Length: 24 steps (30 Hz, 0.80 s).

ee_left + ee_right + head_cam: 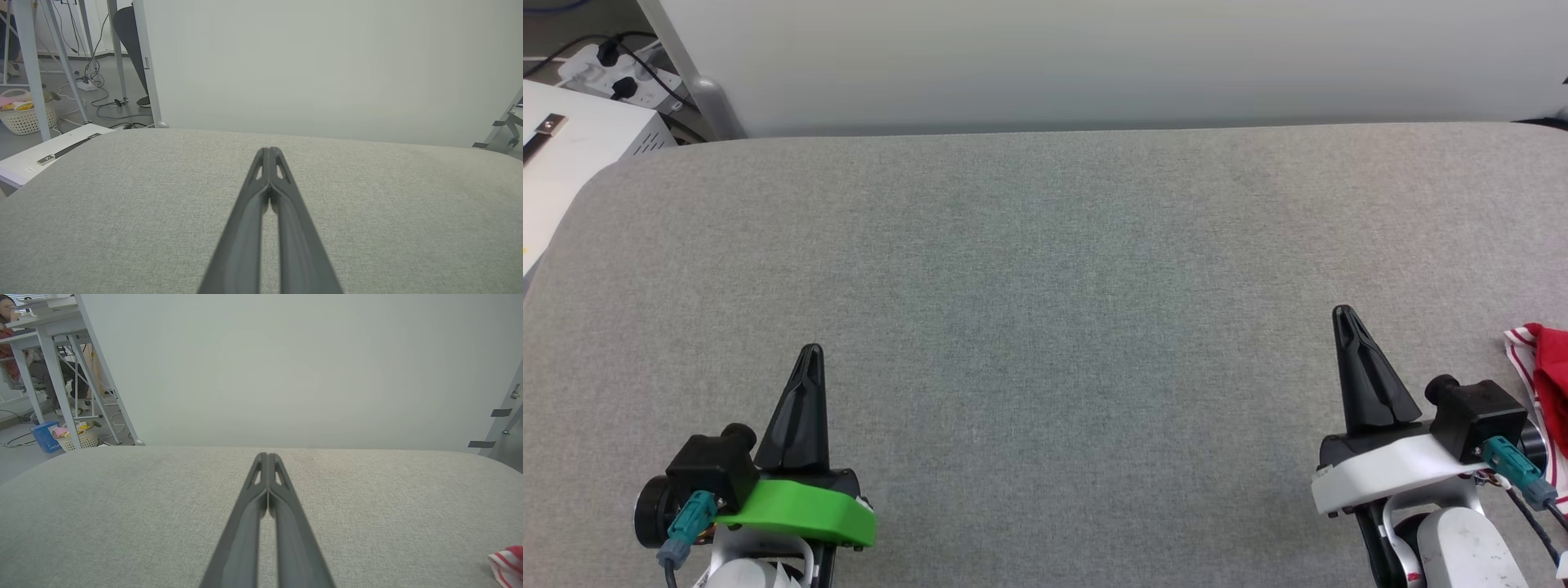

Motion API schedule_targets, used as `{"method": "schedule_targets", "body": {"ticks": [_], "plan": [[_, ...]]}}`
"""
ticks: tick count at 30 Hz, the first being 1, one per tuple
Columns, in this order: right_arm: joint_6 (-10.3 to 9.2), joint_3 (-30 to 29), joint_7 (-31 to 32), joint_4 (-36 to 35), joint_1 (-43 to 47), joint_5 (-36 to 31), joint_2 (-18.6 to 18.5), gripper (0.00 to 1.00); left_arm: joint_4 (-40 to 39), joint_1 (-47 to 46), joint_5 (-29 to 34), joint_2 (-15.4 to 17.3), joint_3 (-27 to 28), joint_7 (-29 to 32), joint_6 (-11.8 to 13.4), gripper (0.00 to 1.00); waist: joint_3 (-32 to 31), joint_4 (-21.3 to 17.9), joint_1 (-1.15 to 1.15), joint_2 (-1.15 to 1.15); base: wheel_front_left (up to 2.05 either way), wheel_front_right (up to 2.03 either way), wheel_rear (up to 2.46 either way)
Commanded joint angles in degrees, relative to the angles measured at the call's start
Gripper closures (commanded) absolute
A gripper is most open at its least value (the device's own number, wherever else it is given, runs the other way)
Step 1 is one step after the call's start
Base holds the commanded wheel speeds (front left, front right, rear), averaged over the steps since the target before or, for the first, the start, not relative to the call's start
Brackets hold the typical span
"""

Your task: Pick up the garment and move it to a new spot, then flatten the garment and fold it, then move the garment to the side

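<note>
Pointing toward the far edge of the grey surface (1045,269), both tools have their fingers pressed together with nothing between them. Left tool (811,353) sits toward the near left corner, right tool (1342,315) toward the near right corner. Garment (1545,384), red with red-and-white striped trim, lies bunched at the right edge, just beside the right tool, apart from its fingers.
</note>
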Motion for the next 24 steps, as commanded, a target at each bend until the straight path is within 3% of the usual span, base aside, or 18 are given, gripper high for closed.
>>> {"method": "schedule_targets", "body": {"ticks": [1,24], "plan": [[0.0,-0.1,0.3,-0.2,0.3,-0.4,0.0,1.0,-0.2,0.1,0.6,-0.2,0.0,0.3,0.3,1.0,-0.1,0.0,0.0,0.04,0.0,0.0,0.0],[-0.01,-0.6,2.9,-1.0,1.3,-2.0,0.0,1.0,-0.7,0.3,3.0,-0.7,0.0,3.0,1.7,1.0,-1.3,0.4,0.0,0.17,0.0,0.0,0.0]]}}
